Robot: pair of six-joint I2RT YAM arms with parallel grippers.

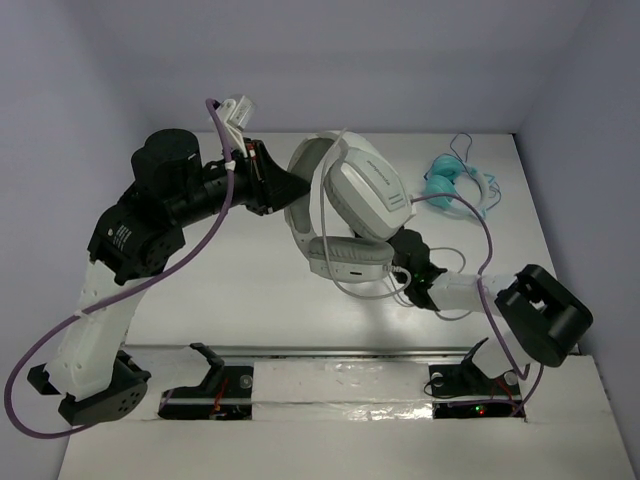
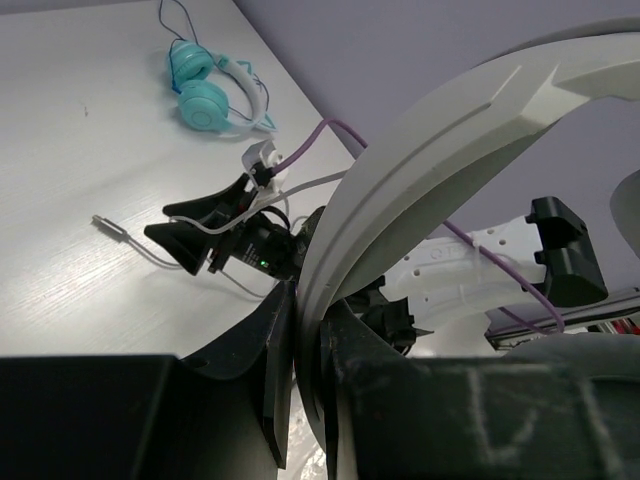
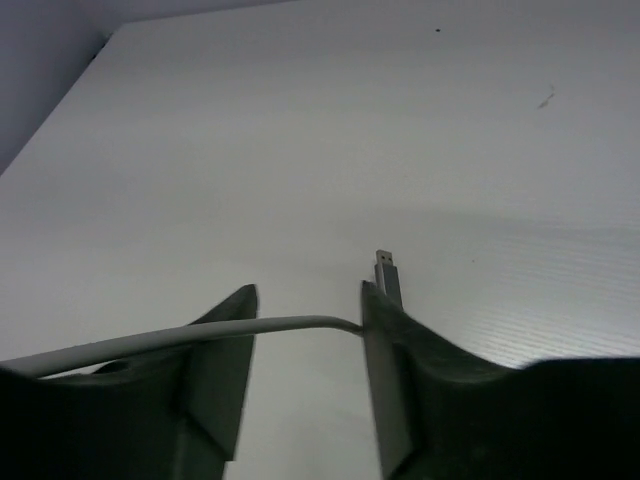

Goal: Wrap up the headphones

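The white headphones (image 1: 360,195) hang in the air over the middle of the table. My left gripper (image 1: 290,190) is shut on their wide headband (image 2: 400,180), which is pinched between my fingers in the left wrist view, where the gripper (image 2: 308,340) sits at the bottom. The thin grey cable (image 1: 360,292) loops down below the lower ear cup. My right gripper (image 1: 405,255) is open low over the table. In the right wrist view the cable (image 3: 200,337) runs across the gap of that gripper (image 3: 308,300). Its plug (image 3: 388,275) sticks out behind the right finger.
Small teal headphones (image 1: 450,185) with a thin blue cord lie at the back right and also show in the left wrist view (image 2: 205,90). A metal rail (image 1: 330,370) runs along the near edge. Pale purple walls close in the back and sides.
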